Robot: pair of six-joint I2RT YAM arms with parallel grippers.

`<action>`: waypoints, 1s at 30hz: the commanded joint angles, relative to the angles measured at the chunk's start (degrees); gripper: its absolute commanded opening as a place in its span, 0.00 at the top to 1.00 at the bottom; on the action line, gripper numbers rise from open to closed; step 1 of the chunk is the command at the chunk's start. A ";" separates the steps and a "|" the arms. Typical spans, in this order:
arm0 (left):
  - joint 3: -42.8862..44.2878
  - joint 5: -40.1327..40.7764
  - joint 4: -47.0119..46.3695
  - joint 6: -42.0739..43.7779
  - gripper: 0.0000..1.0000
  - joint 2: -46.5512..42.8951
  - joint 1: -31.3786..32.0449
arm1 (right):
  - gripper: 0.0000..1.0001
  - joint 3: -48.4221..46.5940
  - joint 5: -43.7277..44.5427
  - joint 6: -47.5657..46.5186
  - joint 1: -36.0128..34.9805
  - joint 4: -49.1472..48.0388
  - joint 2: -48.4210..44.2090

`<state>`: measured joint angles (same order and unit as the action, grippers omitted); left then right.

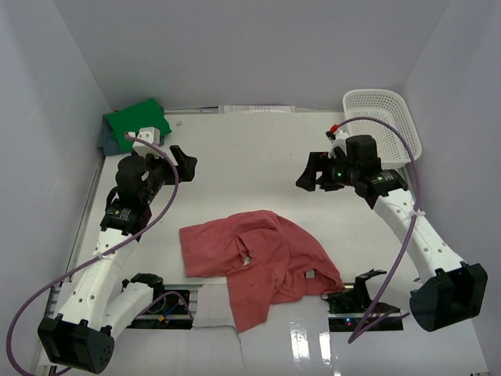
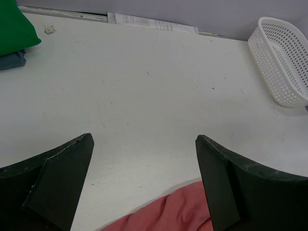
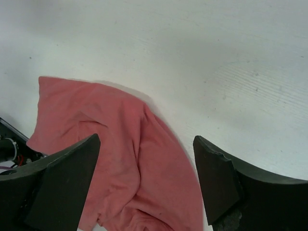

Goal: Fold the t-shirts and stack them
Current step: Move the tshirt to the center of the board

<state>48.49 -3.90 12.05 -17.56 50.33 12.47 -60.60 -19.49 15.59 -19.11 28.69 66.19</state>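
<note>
Dusty brick-red cloth t-shirt (image 1: 258,262): crumpled, unfolded, near-centre of white table (image 1: 250,164). Bright green t-shirt (image 1: 137,121): far left corner, atop blue-grey t-shirt (image 1: 104,141). Left gripper (image 1: 186,163): jaws spread, empty. Right gripper (image 1: 307,174): jaws spread, empty. White plastic lattice basket (image 1: 383,125): far right corner.

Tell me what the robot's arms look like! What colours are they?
The left arm and right arm have white tube-shaped links, chunky black joints and boxy black bases. The left hand and right hand are black, each with two broad flat fingers. A thin purple cable loops along each arm. The right one shows a tiny green light.
</note>
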 commanded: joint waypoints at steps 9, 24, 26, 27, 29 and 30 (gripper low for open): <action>1.25 5.90 0.77 -0.45 0.02 1.43 -0.17 | 0.13 5.56 18.86 -5.23 -27.97 2.08 -6.85; 5.04 12.16 6.58 -3.53 0.02 8.21 -0.87 | 0.14 14.28 29.24 12.00 -63.76 -5.48 9.91; 4.77 12.69 6.67 -3.53 0.02 7.51 -1.13 | 0.14 14.37 29.24 12.88 -64.12 -7.06 12.45; 4.69 12.95 6.84 -3.62 0.02 7.51 -1.31 | 0.14 14.37 29.33 12.97 -64.12 -7.33 13.25; 4.86 13.13 7.02 -3.71 0.02 7.59 -1.57 | 0.15 14.11 30.38 13.41 -64.12 -7.07 15.45; 4.95 13.22 7.19 -3.79 0.02 7.77 -1.83 | 0.16 13.76 31.43 13.50 -64.12 -6.72 16.24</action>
<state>51.53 7.51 18.15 -20.91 59.35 11.33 -46.15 8.73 26.87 -82.96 24.21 81.45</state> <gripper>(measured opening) 0.979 0.849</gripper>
